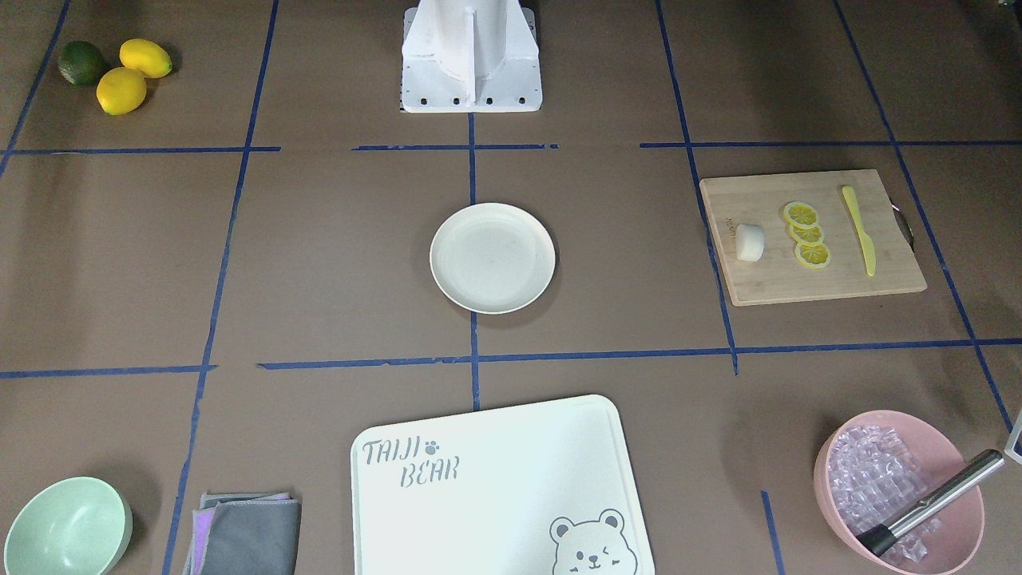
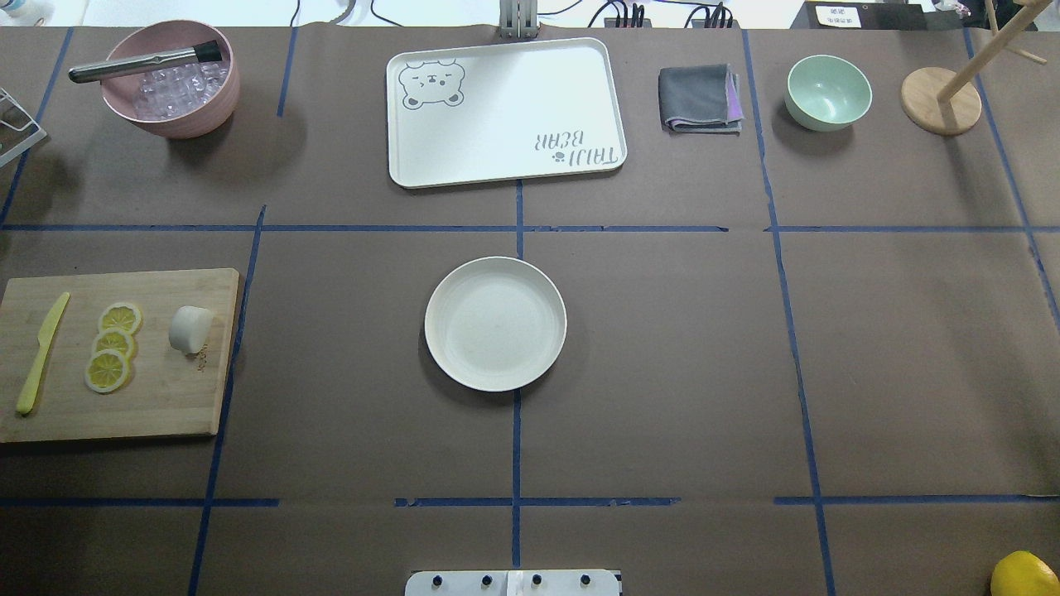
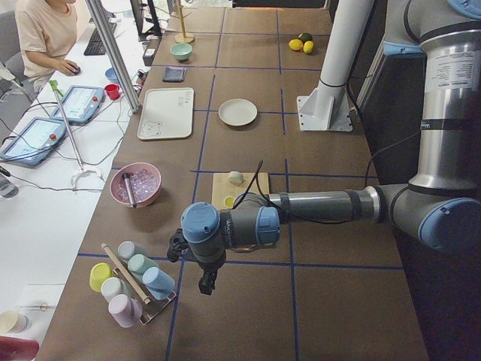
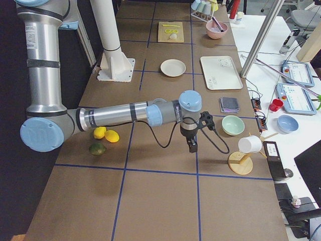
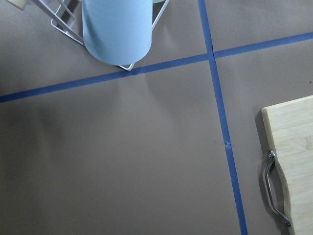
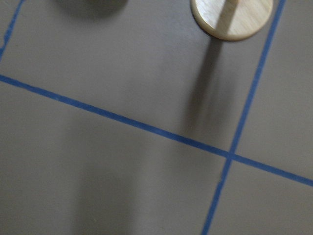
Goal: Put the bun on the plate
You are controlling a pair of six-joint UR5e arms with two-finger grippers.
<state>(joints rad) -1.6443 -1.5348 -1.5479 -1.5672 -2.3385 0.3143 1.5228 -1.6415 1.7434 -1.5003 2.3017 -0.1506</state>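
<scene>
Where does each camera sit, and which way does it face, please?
Front-facing: across the table, facing the robot; shows its base.
Overhead: behind the robot, looking forward; base edge only.
Exterior left: table's left end; left arm near.
Exterior right: table's right end; right arm near.
Left wrist: down at board corner; no body.
Right wrist: down at stand foot; no body.
Shared: plate and bun, four exteriors.

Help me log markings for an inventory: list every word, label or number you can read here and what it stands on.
"TAIJI BEAR": printed on the white board, with a paw print and a bear face.
Small mark near the wooden cutting board edge: too small to read.
Sticker on the left arm: too small to read.
White card at the overhead view's top right: blurred, unreadable.
</scene>
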